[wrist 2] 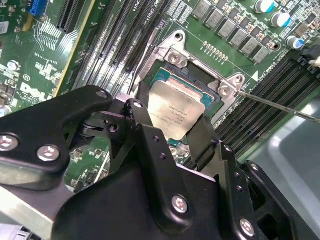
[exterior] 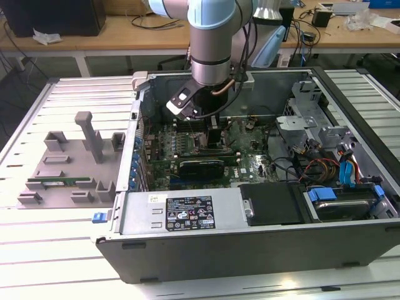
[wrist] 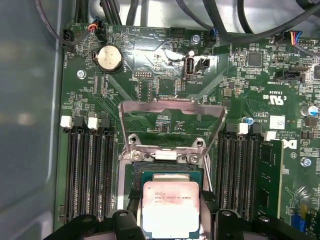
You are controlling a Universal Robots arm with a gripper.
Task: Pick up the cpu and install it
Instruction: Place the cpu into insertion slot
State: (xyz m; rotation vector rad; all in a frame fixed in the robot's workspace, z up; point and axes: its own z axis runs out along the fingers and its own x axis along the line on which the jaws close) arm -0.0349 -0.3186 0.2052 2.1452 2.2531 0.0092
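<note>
Exterior view, from its left to its right:

1. A grey fixture point(exterior: 62, 169) lies on the slatted metal table point(exterior: 37, 256). A long green memory stick point(exterior: 59, 182) rests in it.
2. An open computer case point(exterior: 250, 250) stands just beside the fixture, with its motherboard point(exterior: 250, 159) exposed.
3. The arm point(exterior: 212, 44) reaches down into the case from above. Its gripper point(exterior: 212, 134) sits low over the middle of the motherboard.
4. At the exterior view's right end of the case are a black box point(exterior: 275, 203), a bundle of coloured cables point(exterior: 319, 165) and blue latches point(exterior: 322, 194).

Findings in both wrist views:

1. The gripper point(wrist 2: 172, 120) point(wrist: 171, 202) is clenched on the cpu point(wrist 2: 175, 110) point(wrist: 171, 212). 2 black fingers point(wrist 2: 200, 140) point(wrist: 131, 200) press against opposite edges of the chip.
2. The cpu's silver top faces up.
3. The cpu is over the socket frame point(wrist 2: 175, 55) point(wrist: 165, 156) and covers part of the opening. Whether its underside touches the socket cannot be told.
4. The socket's load plate point(wrist: 170, 105) is swung open, away from the opening.
5. A thin metal lever point(wrist 2: 280, 107) runs out from 1 corner of the frame.
6. Black memory slots point(wrist: 87, 170) flank the socket.
7. A round coin battery point(wrist: 109, 58) sits on the board beyond the load plate.
</note>
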